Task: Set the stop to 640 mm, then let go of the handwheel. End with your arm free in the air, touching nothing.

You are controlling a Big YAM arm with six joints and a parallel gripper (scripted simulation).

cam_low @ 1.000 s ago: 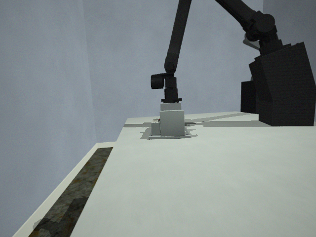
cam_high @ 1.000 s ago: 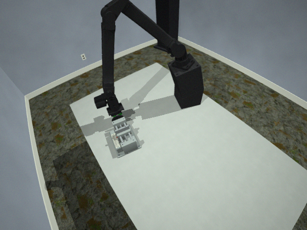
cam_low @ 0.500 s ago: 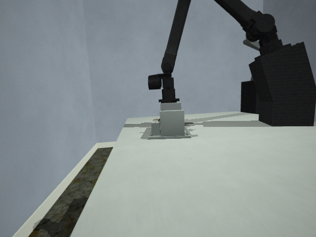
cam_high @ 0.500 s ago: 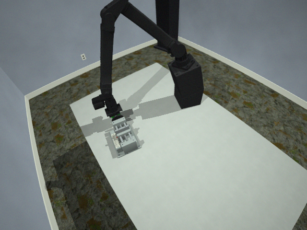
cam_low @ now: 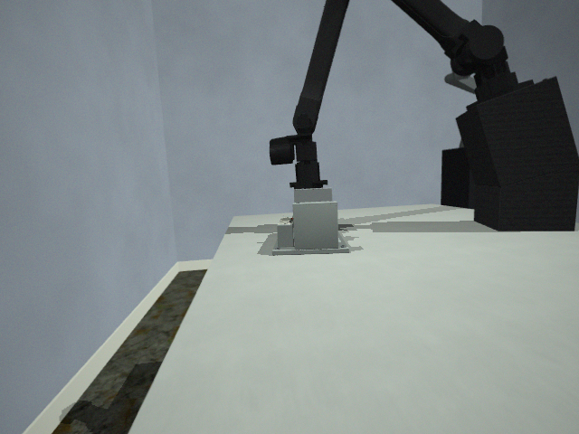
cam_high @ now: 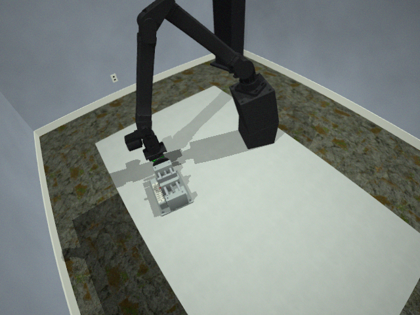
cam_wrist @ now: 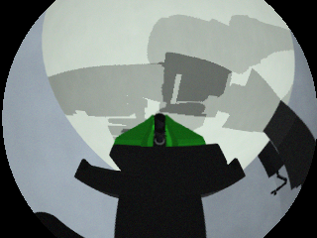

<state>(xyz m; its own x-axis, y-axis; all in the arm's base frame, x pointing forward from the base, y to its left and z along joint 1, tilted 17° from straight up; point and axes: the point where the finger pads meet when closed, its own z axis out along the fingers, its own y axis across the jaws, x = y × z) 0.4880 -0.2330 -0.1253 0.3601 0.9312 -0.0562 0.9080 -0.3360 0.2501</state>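
Observation:
A small grey stop fixture [cam_high: 169, 189] stands on a base plate on the white table, with a scale of marks along its left side [cam_high: 156, 193]. It also shows in the exterior view [cam_low: 312, 224] as a grey block. My gripper [cam_high: 157, 159] has green fingers and points straight down at the fixture's far end. It is shut on the handwheel, which is hidden under the fingers. In the wrist view the green fingers close on a thin dark part. The scale reading is too small to read.
The robot's black base [cam_high: 256, 113] stands on the table behind and to the right of the fixture. The table's left edge [cam_low: 205, 280] drops to a mottled floor.

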